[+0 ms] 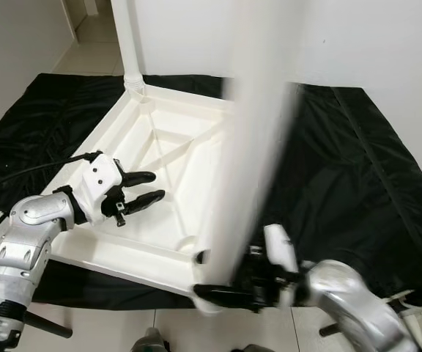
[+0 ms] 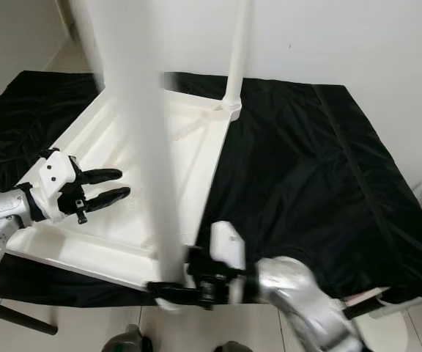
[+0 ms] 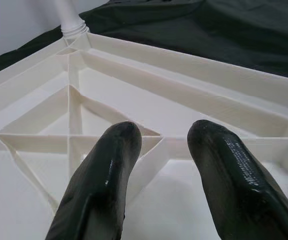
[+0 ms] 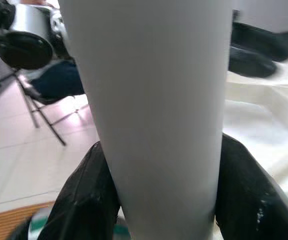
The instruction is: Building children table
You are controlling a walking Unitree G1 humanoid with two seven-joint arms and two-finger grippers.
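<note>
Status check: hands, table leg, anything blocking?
Right hand shut on white table leg, held upright at the near corner of upturned tabletop. Left hand open, over tabletop's underside. Far-corner leg fitted. Nothing blocking.

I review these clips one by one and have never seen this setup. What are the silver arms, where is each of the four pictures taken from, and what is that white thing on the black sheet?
The silver arms belong to a humanoid robot. Two pictures come from a stereo camera in its head, looking down; the other two come from cameras on its wrists, looking along its black fingers.

On a black cloth lies a white plastic children's table top, upside down, its ribbed underside facing up. One table leg already stands in a far corner socket.

The right gripper is clamped around a second white leg, holding it upright near the table's near corner. The left gripper hovers open over the underside, holding nothing.
</note>
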